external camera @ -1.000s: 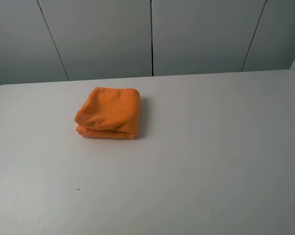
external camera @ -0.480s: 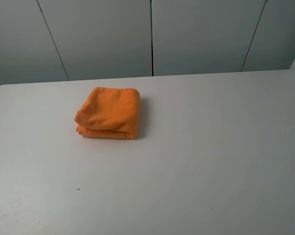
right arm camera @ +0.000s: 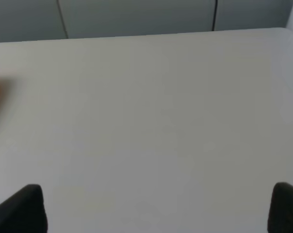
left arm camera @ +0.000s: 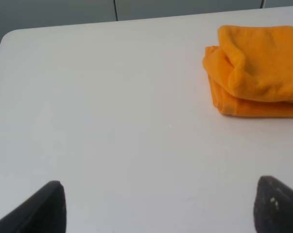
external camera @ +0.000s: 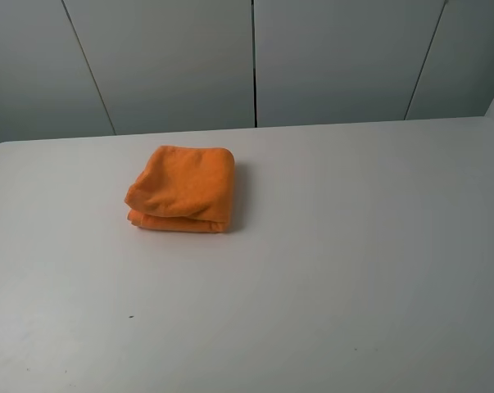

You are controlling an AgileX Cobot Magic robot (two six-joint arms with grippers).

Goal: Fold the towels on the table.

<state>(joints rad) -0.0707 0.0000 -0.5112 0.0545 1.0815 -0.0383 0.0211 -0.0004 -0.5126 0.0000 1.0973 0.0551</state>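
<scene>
Nearest the camera in the high view, bare white table (external camera: 328, 295), smooth, with one tiny dark speck (external camera: 131, 316) toward the left front. Neither arm visible from up there.

From the left wrist view, left gripper (left arm camera: 161, 206) spread wide, dark fingertips (left arm camera: 44, 206) at the two lower corners of the picture, nothing between them but tabletop, nothing held. From the right wrist view, right gripper (right arm camera: 158, 208) likewise wide apart, empty, over plain table; only a sliver of orange at that picture's edge, possibly the cloth's side, too little showing to be sure.

Farther back, left of centre, the orange towel (external camera: 181, 190), folded into a compact, roughly square bundle, lying flat on the table. Upper layers rounded and puffy, a thinner layer peeking out along the near edge. Well apart from both grippers, touched by neither. Label not visible from any angle.

Beyond the towel, the table's far edge with a rounded corner at the left. Behind that, grey wall panels (external camera: 173, 61) split by dark seams.
</scene>
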